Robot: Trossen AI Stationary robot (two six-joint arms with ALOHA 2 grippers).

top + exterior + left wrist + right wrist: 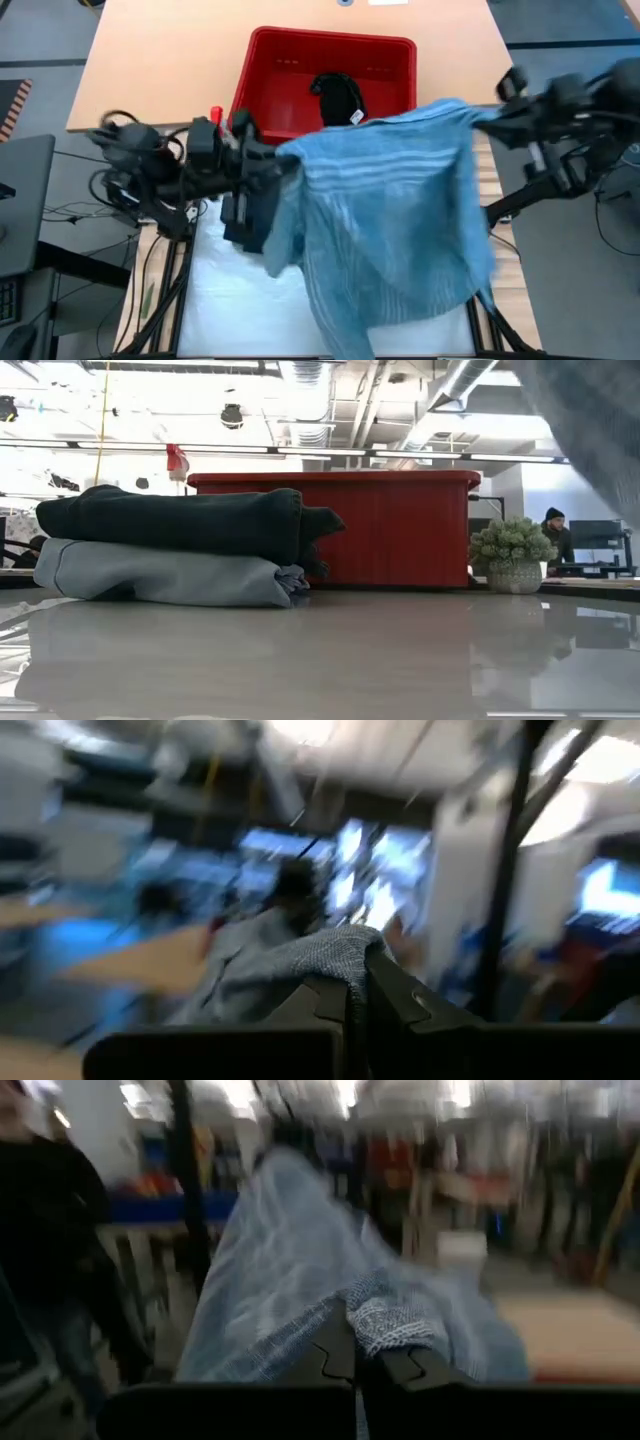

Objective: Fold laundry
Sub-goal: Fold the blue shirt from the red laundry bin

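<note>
Stretching blue garment [390, 210] between grippers.

Four garments showed: one light blue striped cloth [390, 220] hanging between two grippers, left [283, 165] and right [490, 113]; two folded pieces stacked on the counter, a dark one [180, 520] over a light blue one [170, 575]; one black garment [338, 97] lay in the single red basket [275, 70]. One potted plant [513, 553] stood nearby.

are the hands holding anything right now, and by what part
Both hold the blue striped garment, spread in the air between them. The left hand pinches one upper edge of it and the right hand the opposite upper corner.
</note>
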